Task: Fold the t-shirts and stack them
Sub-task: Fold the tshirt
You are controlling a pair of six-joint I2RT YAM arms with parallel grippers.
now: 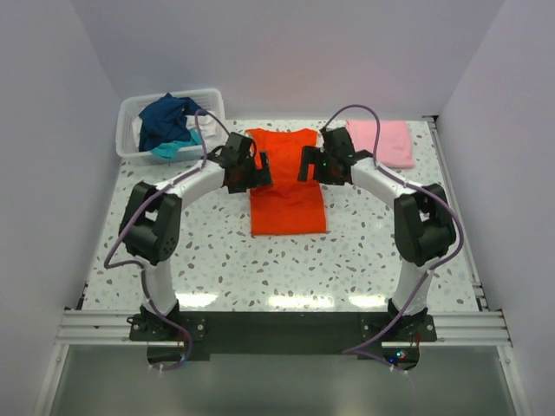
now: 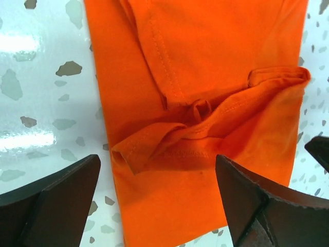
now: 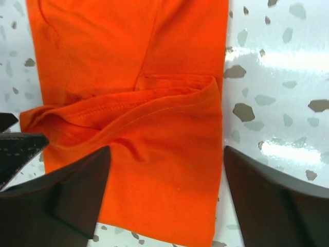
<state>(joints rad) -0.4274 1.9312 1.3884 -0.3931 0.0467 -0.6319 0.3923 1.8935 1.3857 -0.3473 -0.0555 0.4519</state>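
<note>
Speckled white table [image 1: 217, 251] carries the orange-red t-shirt [image 1: 287, 186], folded into a long strip and lying flat. The left gripper [image 1: 250, 166] hangs over the shirt's left edge, jaws wide apart and holding nothing. A rumpled fold of the cloth lies just ahead, between its fingers [image 2: 56, 200]. The right gripper [image 1: 314, 163] hangs over the opposite edge, jaws likewise apart and empty. A folded light pink t-shirt [image 1: 381, 141] lies beyond and to its right. Beyond the left gripper, to its left, a basket [image 1: 130, 108] holds a navy t-shirt [image 1: 169, 117].
</note>
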